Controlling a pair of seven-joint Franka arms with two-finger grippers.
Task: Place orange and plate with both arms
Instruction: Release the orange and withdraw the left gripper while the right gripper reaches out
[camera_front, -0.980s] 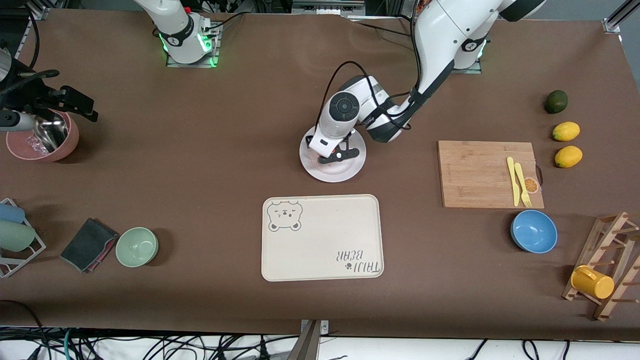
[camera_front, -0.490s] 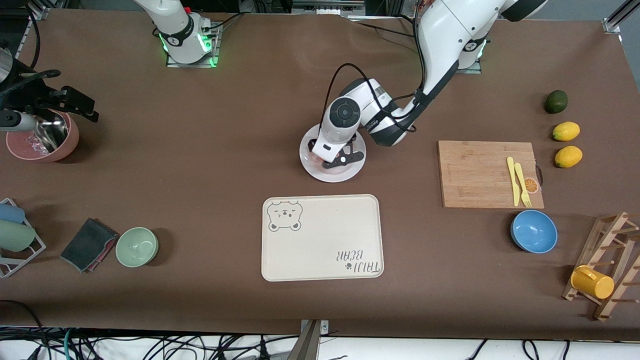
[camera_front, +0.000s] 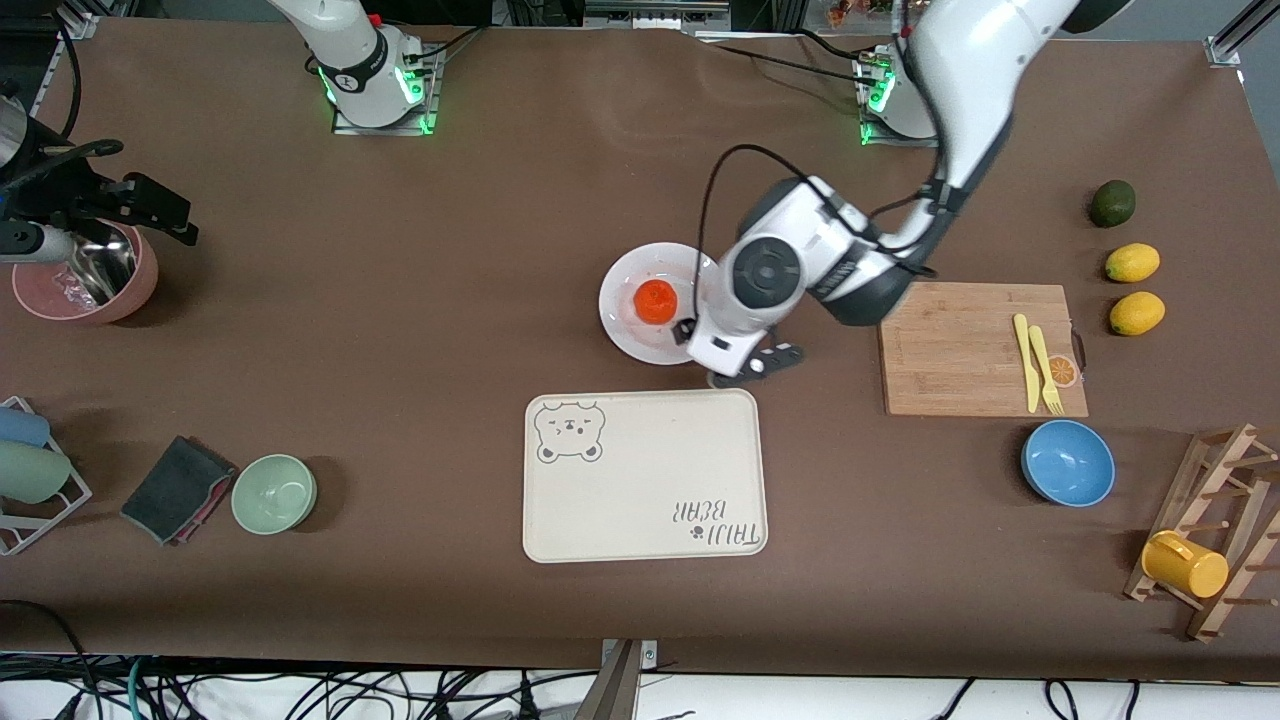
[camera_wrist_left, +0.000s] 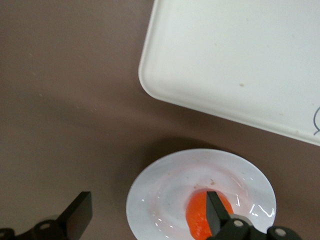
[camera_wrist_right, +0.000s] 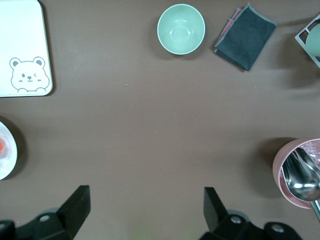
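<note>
The orange (camera_front: 656, 301) lies in the well of the white plate (camera_front: 640, 262), which sits mid-table, farther from the front camera than the bear-print tray (camera_front: 645, 475). My left gripper (camera_front: 735, 358) is open and empty, raised over the plate's rim toward the left arm's end. In the left wrist view its gripper (camera_wrist_left: 147, 215) spans part of the plate (camera_wrist_left: 165, 195); one finger hides part of the orange (camera_wrist_left: 196, 220). My right gripper (camera_wrist_right: 146, 207) is open and empty, waiting in the air near the pink bowl (camera_wrist_right: 300, 172) at the right arm's end.
A cutting board (camera_front: 960, 345) with a yellow knife and fork, a blue bowl (camera_front: 1068, 462), two lemons (camera_front: 1132, 262), a dark green fruit (camera_front: 1112, 203) and a mug rack (camera_front: 1215, 530) fill the left arm's end. A green bowl (camera_front: 274, 492) and grey cloth (camera_front: 178, 488) lie toward the right arm's end.
My left gripper has let go of the orange, risen off the plate and moved toward the left arm's end. The orange now lies uncovered on the plate. The right arm has not moved.
</note>
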